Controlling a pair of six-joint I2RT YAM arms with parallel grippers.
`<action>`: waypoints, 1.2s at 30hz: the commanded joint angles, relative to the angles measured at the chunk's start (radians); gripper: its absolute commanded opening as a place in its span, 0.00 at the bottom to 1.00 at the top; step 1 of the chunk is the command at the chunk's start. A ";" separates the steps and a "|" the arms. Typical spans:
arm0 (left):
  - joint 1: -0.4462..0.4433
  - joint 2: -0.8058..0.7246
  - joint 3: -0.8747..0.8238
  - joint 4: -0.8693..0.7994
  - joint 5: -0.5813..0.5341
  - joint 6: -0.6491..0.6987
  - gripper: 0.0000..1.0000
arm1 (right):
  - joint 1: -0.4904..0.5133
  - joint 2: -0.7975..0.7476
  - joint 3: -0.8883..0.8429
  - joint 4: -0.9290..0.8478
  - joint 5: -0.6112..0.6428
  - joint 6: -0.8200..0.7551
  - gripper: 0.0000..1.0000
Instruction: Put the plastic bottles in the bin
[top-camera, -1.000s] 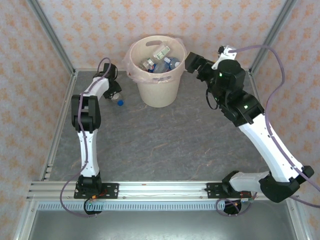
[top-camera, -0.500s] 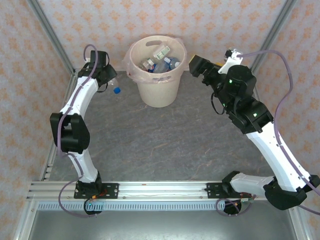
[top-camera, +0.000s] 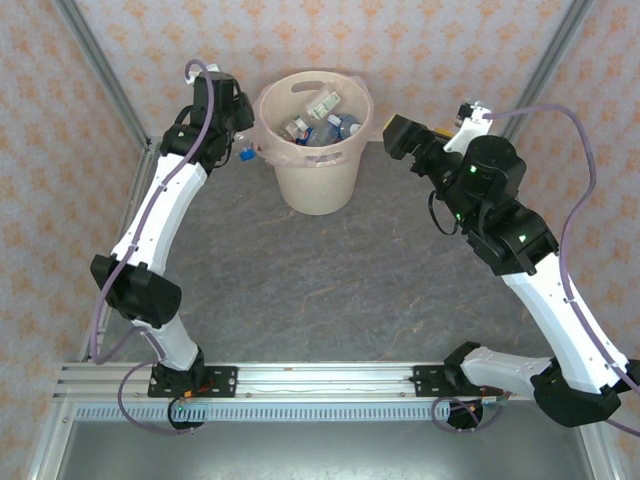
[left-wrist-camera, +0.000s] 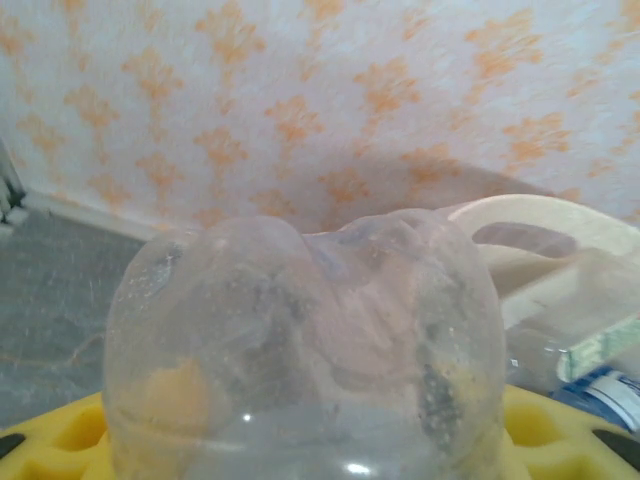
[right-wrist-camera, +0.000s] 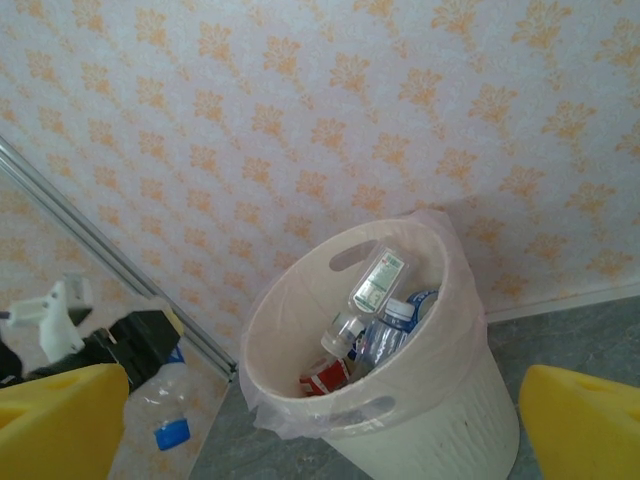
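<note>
My left gripper (top-camera: 236, 132) is shut on a clear plastic bottle (top-camera: 242, 150), which hangs with its blue cap (top-camera: 244, 155) down, just left of the bin's rim and above the table. In the left wrist view the bottle's rounded base (left-wrist-camera: 300, 350) sits between the yellow fingers (left-wrist-camera: 555, 440). The cream bin (top-camera: 318, 180) stands at the back centre with several bottles (top-camera: 320, 120) inside. My right gripper (top-camera: 398, 132) hovers open at the bin's right, nothing between its yellow fingers (right-wrist-camera: 60, 420). The right wrist view looks down on the bin (right-wrist-camera: 420, 430), its bottles (right-wrist-camera: 378, 285) and the held bottle (right-wrist-camera: 160, 395).
A thin clear liner (right-wrist-camera: 275, 415) folds over the bin's rim. Patterned walls with metal corner posts (top-camera: 100, 70) close in the back and sides. The grey table (top-camera: 320, 290) stretches in front of the bin.
The left arm has lifted the bottle off the table left of the bin and carried it up and right to the rim. The right gripper drew slightly right, still open.
</note>
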 joint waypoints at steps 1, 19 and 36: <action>-0.041 -0.036 0.027 0.067 -0.066 0.146 0.52 | 0.005 -0.024 0.013 -0.027 -0.022 0.007 1.00; -0.205 0.079 0.084 0.379 0.060 0.645 0.51 | 0.006 -0.011 0.108 -0.194 -0.015 0.017 1.00; -0.280 0.364 0.311 0.401 -0.045 0.926 0.55 | 0.006 0.012 0.107 -0.199 0.017 0.031 1.00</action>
